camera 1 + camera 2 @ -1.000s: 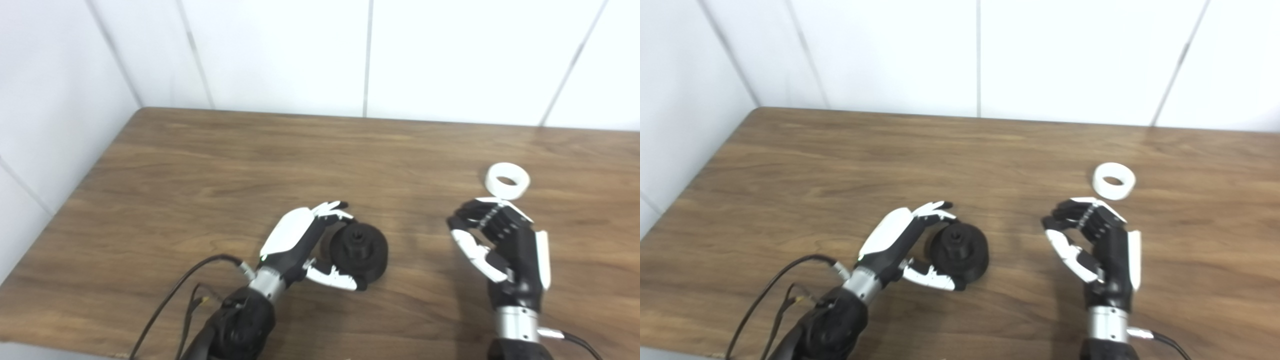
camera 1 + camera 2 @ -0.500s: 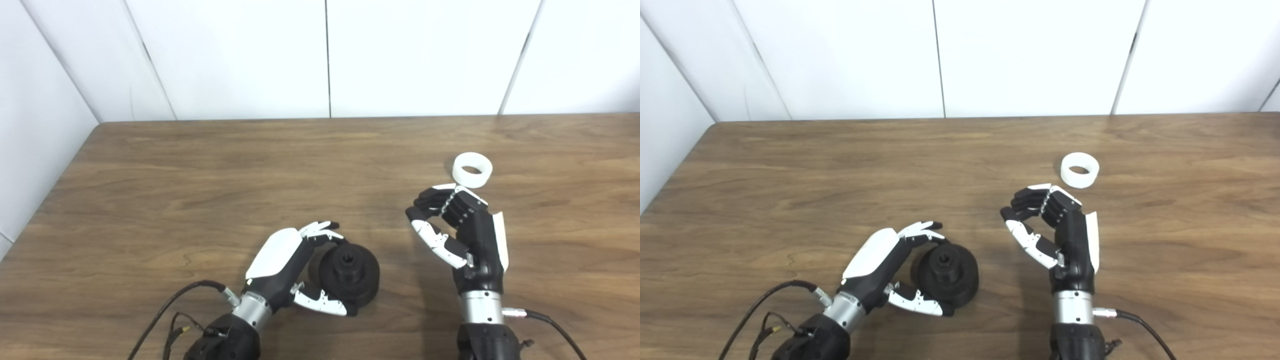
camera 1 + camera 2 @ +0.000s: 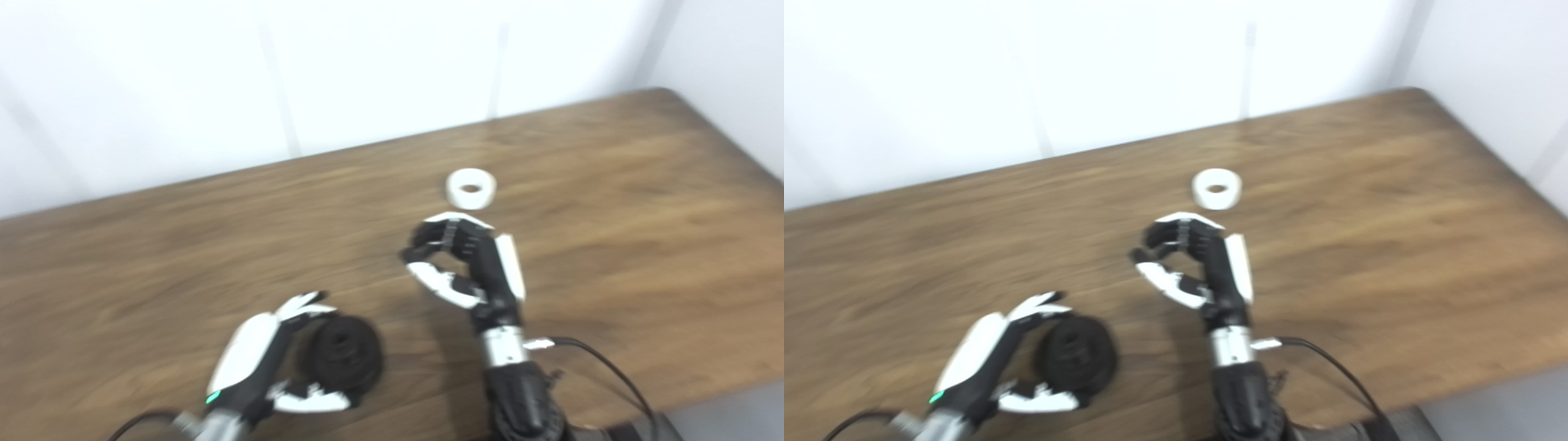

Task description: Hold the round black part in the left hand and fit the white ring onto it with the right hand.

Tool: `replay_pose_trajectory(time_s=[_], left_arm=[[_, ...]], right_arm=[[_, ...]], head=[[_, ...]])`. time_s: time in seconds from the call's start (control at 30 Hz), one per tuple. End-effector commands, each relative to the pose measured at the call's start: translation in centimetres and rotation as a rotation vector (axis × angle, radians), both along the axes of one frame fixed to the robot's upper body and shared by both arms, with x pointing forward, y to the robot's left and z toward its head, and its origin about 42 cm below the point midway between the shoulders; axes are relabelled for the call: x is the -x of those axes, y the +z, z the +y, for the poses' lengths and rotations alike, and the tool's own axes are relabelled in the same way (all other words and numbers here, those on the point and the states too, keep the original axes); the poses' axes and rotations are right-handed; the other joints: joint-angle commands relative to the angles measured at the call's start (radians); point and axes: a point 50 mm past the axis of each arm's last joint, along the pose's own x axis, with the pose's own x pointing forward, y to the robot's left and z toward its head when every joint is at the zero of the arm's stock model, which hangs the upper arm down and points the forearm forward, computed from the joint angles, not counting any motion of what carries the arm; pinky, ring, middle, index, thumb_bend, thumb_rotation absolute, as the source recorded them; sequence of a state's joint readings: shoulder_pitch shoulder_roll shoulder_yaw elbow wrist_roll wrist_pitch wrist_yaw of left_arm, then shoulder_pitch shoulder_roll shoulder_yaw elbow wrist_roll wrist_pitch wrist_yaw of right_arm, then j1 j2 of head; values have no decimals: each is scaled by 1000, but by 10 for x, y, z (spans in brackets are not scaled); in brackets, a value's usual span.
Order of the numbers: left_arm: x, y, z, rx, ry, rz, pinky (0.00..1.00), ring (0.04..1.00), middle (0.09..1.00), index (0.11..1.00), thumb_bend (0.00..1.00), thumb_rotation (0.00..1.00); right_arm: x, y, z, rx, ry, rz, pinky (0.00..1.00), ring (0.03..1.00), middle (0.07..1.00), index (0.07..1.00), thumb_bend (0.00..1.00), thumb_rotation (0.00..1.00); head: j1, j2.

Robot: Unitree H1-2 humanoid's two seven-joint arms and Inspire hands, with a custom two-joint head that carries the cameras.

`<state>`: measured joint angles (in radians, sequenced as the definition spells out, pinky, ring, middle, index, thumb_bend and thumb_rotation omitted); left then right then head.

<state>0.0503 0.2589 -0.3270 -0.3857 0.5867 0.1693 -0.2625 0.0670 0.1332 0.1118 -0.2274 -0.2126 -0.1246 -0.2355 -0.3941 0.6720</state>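
A: Left eye view. Frame blurred. Black part (image 3: 345, 357) on the table (image 3: 612, 202), near the front edge, left of centre. Left hand (image 3: 260, 361) cupped round it: fingers (image 3: 303, 303) arched over the far side, thumb (image 3: 312, 401) curled under the near side. Contact or just close?

B: Looks touching on both sides, blur too heavy to confirm a firm grip. Part resting on the table, sitting level.

A: Ring (image 3: 470, 187)?

B: Flat on the table, nearer the back edge than the front, roughly mid-width. Nothing touching it. Just beyond the right hand (image 3: 463, 263), small gap between.

A: Right hand state?

B: Upright on its wrist, fingers curled in together, thumb bent toward them, thumb tip at the fingertips. Nothing held. Cable (image 3: 603, 367) off the wrist toward the front right corner.

A: Right eye view?

B: Same layout, shifted left. Black part (image 3: 1078, 361) near the front edge, left hand (image 3: 989, 361) wrapped round it the same way, green light on the wrist. Ring (image 3: 1217, 188) alone, well apart from the part. Right hand (image 3: 1200, 263) between the two, closer to the ring, curled and empty. Back right corner of the table visible against the wall (image 3: 1090, 73).
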Motion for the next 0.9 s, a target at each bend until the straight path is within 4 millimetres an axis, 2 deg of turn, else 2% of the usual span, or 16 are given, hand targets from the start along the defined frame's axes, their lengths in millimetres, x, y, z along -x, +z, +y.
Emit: replay_pose_trajectory(time_s=[0.0, 0.13, 0.23, 0.33, 0.4, 0.53, 0.57, 0.67, 0.7, 0.73, 0.77, 0.87], left_arm=[[0, 0, 6, -9, -8, -6, 783, 937, 909, 621, 857, 217], [-1, 0, 7, -8, -14, -10, 767, 933, 904, 617, 863, 215], [-1, -1, 6, -19, -15, -21, 822, 935, 904, 613, 873, 210], [-2, -1, 4, -40, -17, -36, 867, 937, 900, 610, 882, 224], [-2, 0, 2, -41, -17, -37, 898, 944, 903, 611, 883, 225], [-2, 1, 3, -41, -14, -35, 899, 943, 904, 615, 879, 226], [-2, 1, 2, -40, -13, -34, 905, 945, 905, 617, 874, 228], [-1, 1, 1, -36, -11, -31, 894, 943, 903, 618, 875, 225], [-1, 1, 0, -33, -10, -31, 891, 942, 901, 618, 877, 224], [0, 1, 0, -31, -10, -30, 889, 941, 900, 617, 878, 222], [0, 1, -1, -30, -9, -29, 889, 940, 900, 617, 878, 220], [-1, 0, -1, -28, -6, -26, 891, 938, 900, 618, 879, 221]], right_arm=[[-5, 15, 2, -48, -27, -57, 411, 497, 493, 488, 517, 0], [-15, 29, -17, -1, -85, -88, 405, 503, 495, 487, 517, 1], [-25, 48, -35, 81, -140, -129, 389, 497, 498, 485, 517, 2], [-35, 62, -50, 182, -170, -173, 419, 529, 504, 484, 516, 2], [-40, 68, -58, 253, -191, -182, 510, 594, 508, 483, 516, 4], [-59, 89, -84, 470, -216, -126, 512, 605, 510, 488, 516, 6], [-63, 92, -89, 515, -223, -103, 525, 620, 621, 494, 506, 96], [-78, 104, -103, 678, -261, 0, 534, 691, 761, 498, 504, 150], [-84, 108, -108, 734, -272, 26, 547, 719, 795, 549, 522, 197], [-90, 111, -111, 789, -281, 49, 568, 749, 826, 651, 560, 289], [-96, 114, -115, 844, -289, 71, 584, 770, 849, 708, 581, 344], [-116, 121, -125, 962, -278, 136, 669, 853, 916, 796, 638, 430]], head=[[-10, -4], [-43, -19], [-57, -32], [-60, -37], [-59, -39], [-61, -45], [-61, -45], [-61, -48], [-59, -46], [-55, -45], [-55, -44], [-48, -47]])
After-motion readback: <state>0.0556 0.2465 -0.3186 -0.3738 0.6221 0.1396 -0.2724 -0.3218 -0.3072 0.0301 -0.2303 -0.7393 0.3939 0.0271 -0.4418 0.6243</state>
